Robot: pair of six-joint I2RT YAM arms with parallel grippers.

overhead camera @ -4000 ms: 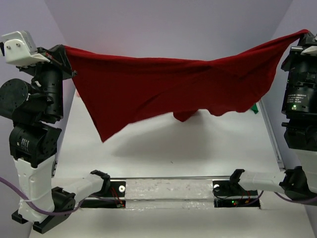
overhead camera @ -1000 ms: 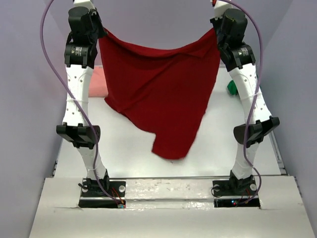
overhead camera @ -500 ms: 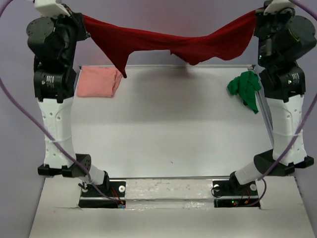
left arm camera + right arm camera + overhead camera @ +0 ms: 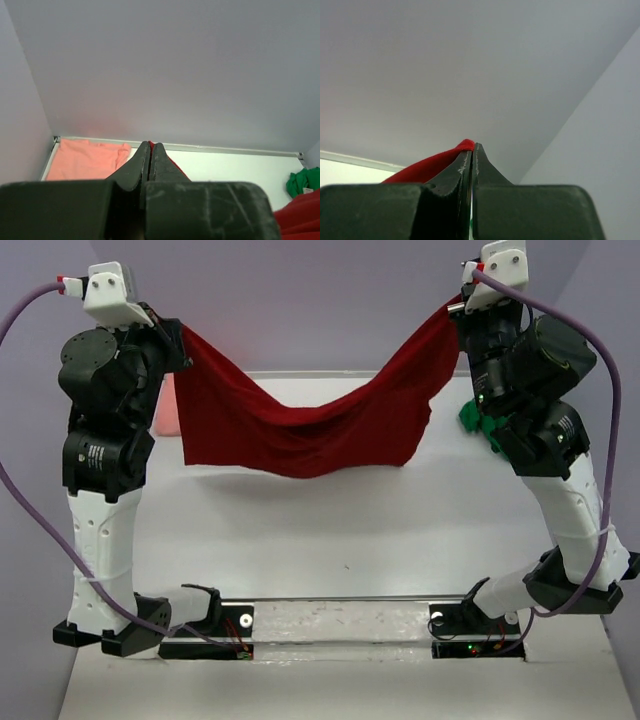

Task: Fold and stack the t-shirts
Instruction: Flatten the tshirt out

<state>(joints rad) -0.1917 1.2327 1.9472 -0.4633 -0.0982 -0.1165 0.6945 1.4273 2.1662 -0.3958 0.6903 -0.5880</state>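
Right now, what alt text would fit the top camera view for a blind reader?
A dark red t-shirt hangs sagging above a white table, its two upper corners pinched by the left end effector and the right end effector. A green t-shirt lies crumpled beside the right arm.

Lab booth: blank walls (image 4: 330, 300), white table (image 4: 330, 540)
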